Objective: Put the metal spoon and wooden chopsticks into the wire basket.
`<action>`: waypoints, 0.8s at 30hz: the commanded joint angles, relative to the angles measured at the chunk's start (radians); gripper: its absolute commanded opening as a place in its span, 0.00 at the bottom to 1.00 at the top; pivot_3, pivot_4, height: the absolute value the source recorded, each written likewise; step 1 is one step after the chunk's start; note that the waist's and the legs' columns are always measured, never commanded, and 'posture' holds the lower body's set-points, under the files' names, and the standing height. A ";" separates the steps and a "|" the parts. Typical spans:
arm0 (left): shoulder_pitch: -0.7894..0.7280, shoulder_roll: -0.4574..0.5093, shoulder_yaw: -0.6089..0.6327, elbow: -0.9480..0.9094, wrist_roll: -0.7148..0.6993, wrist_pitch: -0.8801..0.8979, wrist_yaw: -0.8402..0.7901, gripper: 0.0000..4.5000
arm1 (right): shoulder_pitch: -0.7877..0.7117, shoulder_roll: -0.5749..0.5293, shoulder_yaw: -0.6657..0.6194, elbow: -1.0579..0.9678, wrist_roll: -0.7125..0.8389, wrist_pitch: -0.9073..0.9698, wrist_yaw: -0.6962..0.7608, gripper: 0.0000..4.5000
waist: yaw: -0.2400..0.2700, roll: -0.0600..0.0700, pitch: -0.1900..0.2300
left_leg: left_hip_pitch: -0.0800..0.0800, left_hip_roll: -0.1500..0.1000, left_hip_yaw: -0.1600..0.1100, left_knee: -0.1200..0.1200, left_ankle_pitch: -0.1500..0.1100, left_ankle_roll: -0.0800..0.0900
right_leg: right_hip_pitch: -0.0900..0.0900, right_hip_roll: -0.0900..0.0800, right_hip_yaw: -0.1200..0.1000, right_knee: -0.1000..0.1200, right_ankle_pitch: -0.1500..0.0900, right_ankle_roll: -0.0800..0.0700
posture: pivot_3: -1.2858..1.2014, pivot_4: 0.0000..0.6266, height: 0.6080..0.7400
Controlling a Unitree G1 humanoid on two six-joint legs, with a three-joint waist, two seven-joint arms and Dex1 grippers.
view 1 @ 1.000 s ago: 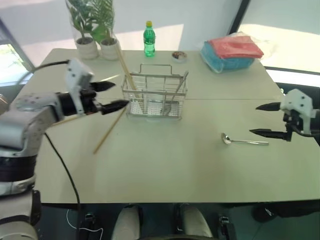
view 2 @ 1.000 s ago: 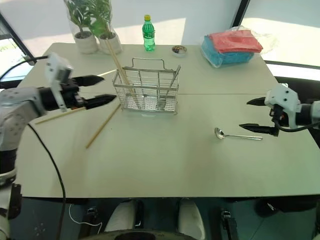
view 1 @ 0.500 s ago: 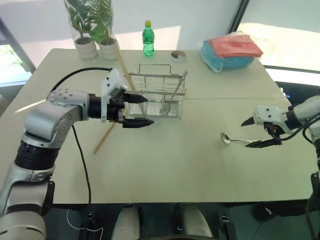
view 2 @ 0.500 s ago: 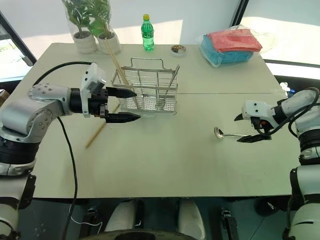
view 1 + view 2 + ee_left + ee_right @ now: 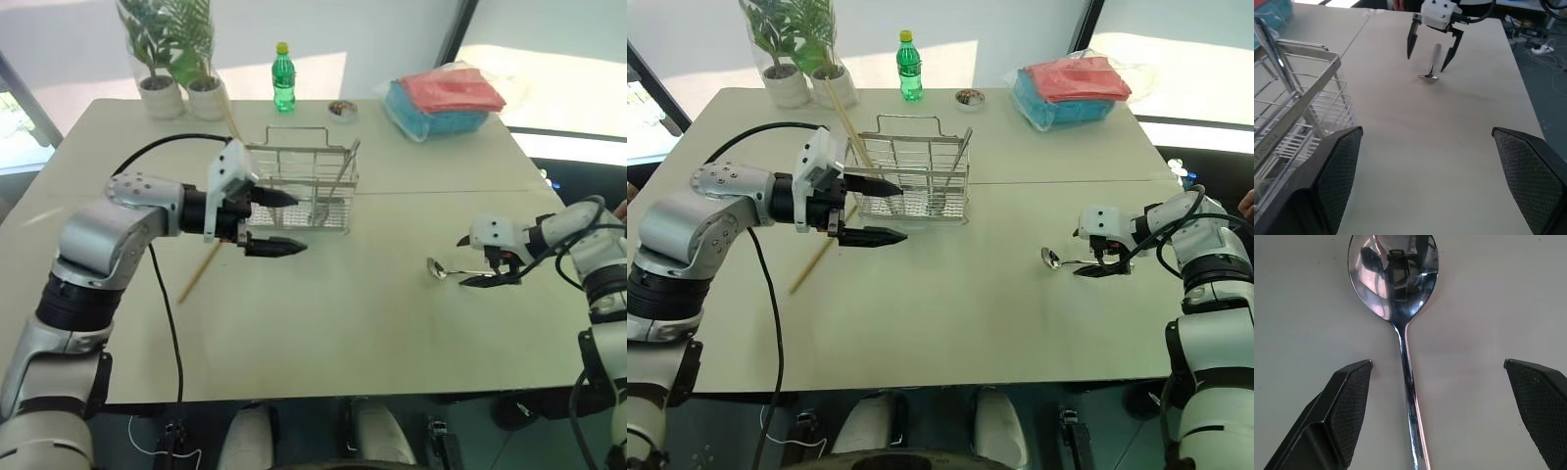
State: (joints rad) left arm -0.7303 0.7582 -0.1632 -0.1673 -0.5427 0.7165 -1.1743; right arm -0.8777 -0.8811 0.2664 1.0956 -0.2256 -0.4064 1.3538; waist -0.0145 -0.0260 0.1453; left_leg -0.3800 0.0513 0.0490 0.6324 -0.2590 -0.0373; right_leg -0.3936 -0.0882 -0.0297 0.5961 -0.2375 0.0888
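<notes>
- On the pale table, the wire basket stood a little toward the far side, and served as the landmark for everything else.
- Well to the right of the basket, and nearer the front edge, the metal spoon lay flat on the tabletop, its bowl toward the basket and its handle running away to the right.
- Over that spoon the right gripper pointed steeply down with its two black fingers spread wide, one on either side of the handle; the right wrist view showed the handle between the fingers with clear table on both sides, so nothing was gripped.
- Just at the basket's left front corner the left gripper hovered, pointing to the right, its fingers wide apart and empty; the upper finger crossed in front of the basket's bars, though whether it touched them could not be told.
- Inside the basket, at its left end, one of the wooden chopsticks leaned, its top rising well above the rim toward the far left.
- Another chopstick lay on the table just left of the basket, slanting toward the front.
- Inside the basket's right end a second metal utensil stood tilted against the rim.
- Beyond the basket, along the far edge, stood two potted plants, a green bottle and a small dish.
- Far to the right of the basket, at the back, sat a blue and red bundle.
</notes>
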 commanded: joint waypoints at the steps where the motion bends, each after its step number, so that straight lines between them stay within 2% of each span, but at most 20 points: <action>1: -0.014 0.013 -0.021 -0.031 0.020 -0.024 -0.041 1.00 | -0.004 0.010 -0.003 -0.003 -0.002 0.006 0.017 0.99 | 0.000 0.000 0.000 | 0.002 0.000 0.000 0.000 0.000 0.000 | 0.001 0.000 0.000 0.000 0.000 -0.001 | 0.52 0.24 0.87; 4: -0.025 0.005 -0.016 -0.022 0.023 -0.025 -0.040 1.00 | 0.002 0.013 -0.010 -0.014 0.011 0.015 0.039 0.80 | 0.000 0.000 0.000 | 0.004 0.000 0.000 -0.001 0.000 0.000 | 0.003 0.000 0.000 0.000 -0.001 0.000 | 0.52 0.24 0.87; 11: -0.047 -0.012 -0.003 0.001 0.036 -0.024 -0.040 1.00 | 0.009 0.014 -0.024 -0.026 0.024 0.023 0.050 0.01 | -0.003 0.000 0.000 | 0.004 0.000 0.000 -0.001 0.000 0.000 | 0.003 0.000 0.001 0.001 -0.001 0.000 | 0.52 0.24 0.87; 20: -0.045 -0.019 0.007 0.016 0.043 -0.034 -0.039 1.00 | 0.020 0.013 -0.052 -0.068 0.062 0.055 0.059 0.01 | -0.001 0.000 0.000 | 0.004 0.000 0.000 -0.001 0.000 0.000 | 0.003 0.000 0.001 0.001 0.000 0.000 | 0.52 0.24 0.87; 24: -0.045 -0.022 0.027 0.042 0.049 -0.054 -0.026 1.00 | 0.065 0.009 -0.110 -0.224 0.167 0.111 0.121 0.01 | -0.001 0.001 0.001 | 0.004 0.000 0.000 -0.001 0.000 0.000 | 0.003 0.000 0.001 0.001 0.001 0.003 | 0.52 0.24 0.87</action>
State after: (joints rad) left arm -0.7514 0.7350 -0.1762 -0.1222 -0.4973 0.6838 -1.2085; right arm -0.8080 -0.8636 0.2051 0.9467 -0.1223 -0.3193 1.4492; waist -0.0157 -0.0251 0.1459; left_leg -0.3756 0.0513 0.0493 0.6315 -0.2591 -0.0373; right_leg -0.3909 -0.0880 -0.0287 0.5975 -0.2363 0.0916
